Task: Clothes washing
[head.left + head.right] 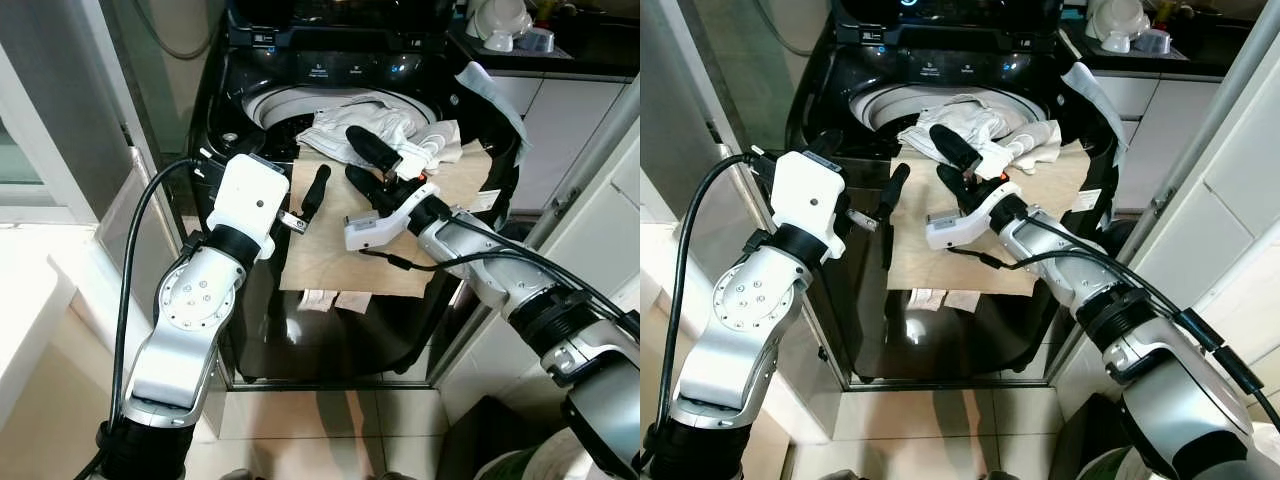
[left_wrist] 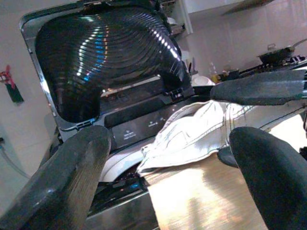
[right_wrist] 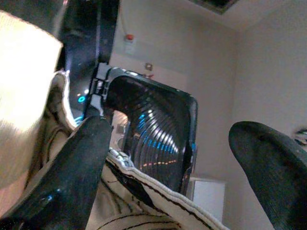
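I am looking down at a black washing machine [image 1: 250, 95] with its lid [image 2: 103, 57] standing up at the back. I will use this machine as my landmark. A big tan wooden board lies flat over the front edge of the machine and juts out past its front. A white cloth with thin dark stripes [image 1: 375, 125] sits in a bunch at the mouth of the machine, partly in the tub and partly on top of the tan board. My right gripper [image 1: 365, 160] is over the front of the machine, just above the tan board and right by the white cloth. Its two black fingers are spread apart and hold nothing. In the right wrist view one finger [image 3: 72, 177] sits just beside the striped edge of the white cloth, but I cannot tell if it touches. My left gripper [image 1: 315, 195] is at the front left side of the machine, over the left edge of the tan board. In the left wrist view its fingers [image 2: 62, 177] are wide apart with nothing between them, and it looks across the tan board toward the white cloth and the lid. A white cupboard [image 1: 560, 120] stands to the right of the machine, with some bowls [image 1: 500, 25] on its counter top.
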Controlling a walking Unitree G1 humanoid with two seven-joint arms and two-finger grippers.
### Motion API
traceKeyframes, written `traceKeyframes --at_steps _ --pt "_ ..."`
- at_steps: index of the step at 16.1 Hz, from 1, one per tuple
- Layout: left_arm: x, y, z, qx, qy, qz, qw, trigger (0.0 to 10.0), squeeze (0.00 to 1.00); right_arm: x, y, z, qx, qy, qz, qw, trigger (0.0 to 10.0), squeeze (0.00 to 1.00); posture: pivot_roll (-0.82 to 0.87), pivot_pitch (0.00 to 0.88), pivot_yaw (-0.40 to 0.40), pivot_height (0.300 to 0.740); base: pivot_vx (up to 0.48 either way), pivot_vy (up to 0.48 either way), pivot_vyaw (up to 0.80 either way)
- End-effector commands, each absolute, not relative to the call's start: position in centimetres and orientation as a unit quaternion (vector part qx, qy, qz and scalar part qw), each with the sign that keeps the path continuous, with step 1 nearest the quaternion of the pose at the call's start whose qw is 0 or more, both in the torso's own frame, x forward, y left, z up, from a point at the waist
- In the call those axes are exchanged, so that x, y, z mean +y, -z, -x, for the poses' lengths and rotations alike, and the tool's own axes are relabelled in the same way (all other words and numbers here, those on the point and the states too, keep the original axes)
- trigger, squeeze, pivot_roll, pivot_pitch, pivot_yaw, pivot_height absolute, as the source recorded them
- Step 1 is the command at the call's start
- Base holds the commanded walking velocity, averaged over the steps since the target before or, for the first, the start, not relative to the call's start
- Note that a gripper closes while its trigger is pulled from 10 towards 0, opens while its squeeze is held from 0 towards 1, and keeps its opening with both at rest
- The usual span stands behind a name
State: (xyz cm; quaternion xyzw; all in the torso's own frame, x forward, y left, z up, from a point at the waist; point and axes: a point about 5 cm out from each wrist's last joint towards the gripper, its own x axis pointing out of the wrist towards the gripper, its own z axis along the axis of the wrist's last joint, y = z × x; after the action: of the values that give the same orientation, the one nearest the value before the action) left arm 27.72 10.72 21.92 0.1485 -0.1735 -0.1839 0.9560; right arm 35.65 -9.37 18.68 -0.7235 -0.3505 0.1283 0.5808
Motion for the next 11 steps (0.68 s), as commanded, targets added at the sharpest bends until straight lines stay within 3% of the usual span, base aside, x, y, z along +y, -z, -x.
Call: traceKeyframes --at_steps 1,2,3,5,7,8,9,10,11 --pt "10.5 -22.2 -27.8 -0.174 0.19 -0.15 0.954 10.0 0.0 -9.2 -20.2 -35.9 -0.37 -0.108 0.687 0.616 10.0 0.0 -0.01 0.0 -0.009 0.74 0.0 0.0 0.0" --pt "10.5 -22.2 -27.8 -0.175 0.19 -0.15 0.954 10.0 0.0 -9.4 -20.9 -36.1 -0.355 -0.09 0.633 0.682 10.0 0.0 -0.01 0.0 -0.009 0.74 0.0 0.0 0.0" --pt "10.5 -22.2 -27.7 -0.175 0.189 -0.151 0.954 10.0 0.0 -10.0 -21.8 -36.3 -0.324 -0.065 0.521 0.787 10.0 0.0 -0.01 0.0 -0.01 0.74 0.0 0.0 0.0" --pt "10.5 -22.2 -27.7 -0.176 0.189 -0.151 0.954 10.0 0.0 -10.9 -22.4 -36.6 -0.262 -0.036 0.309 0.913 10.0 0.0 -0.01 0.0 -0.012 0.74 0.0 0.0 0.0" --pt "10.5 -22.2 -27.7 -0.176 0.19 -0.151 0.954 10.0 0.0 -11.2 -21.6 -36.8 -0.2 -0.039 0.172 0.964 10.0 0.0 -0.01 0.0 -0.012 0.74 0.0 0.0 0.0" --pt "10.4 -22.2 -27.7 -0.176 0.191 -0.151 0.954 10.0 0.0 -11.1 -20.4 -36.9 -0.12 -0.063 0.003 0.991 10.0 0.0 -0.01 0.0 -0.014 0.74 0.0 0.0 0.0" --pt "10.4 -22.2 -27.7 -0.176 0.191 -0.151 0.954 10.0 0.0 -10.9 -20.0 -36.8 -0.093 -0.078 -0.069 0.99 10.0 0.0 -0.01 0.0 -0.014 0.74 0.0 0.0 0.0" --pt "10.4 -22.2 -27.6 -0.176 0.191 -0.151 0.954 10.0 0.0 -10.6 -19.2 -36.4 -0.026 -0.112 -0.248 0.962 10.0 0.0 -0.01 0.0 -0.016 0.74 0.0 0.0 0.0" --pt "10.4 -22.2 -27.6 -0.176 0.191 -0.152 0.954 10.0 0.0 -10.4 -19.2 -36.0 -0.001 -0.142 -0.337 0.931 10.0 0.0 -0.01 0.0 -0.015 0.74 0.0 0.0 0.0"
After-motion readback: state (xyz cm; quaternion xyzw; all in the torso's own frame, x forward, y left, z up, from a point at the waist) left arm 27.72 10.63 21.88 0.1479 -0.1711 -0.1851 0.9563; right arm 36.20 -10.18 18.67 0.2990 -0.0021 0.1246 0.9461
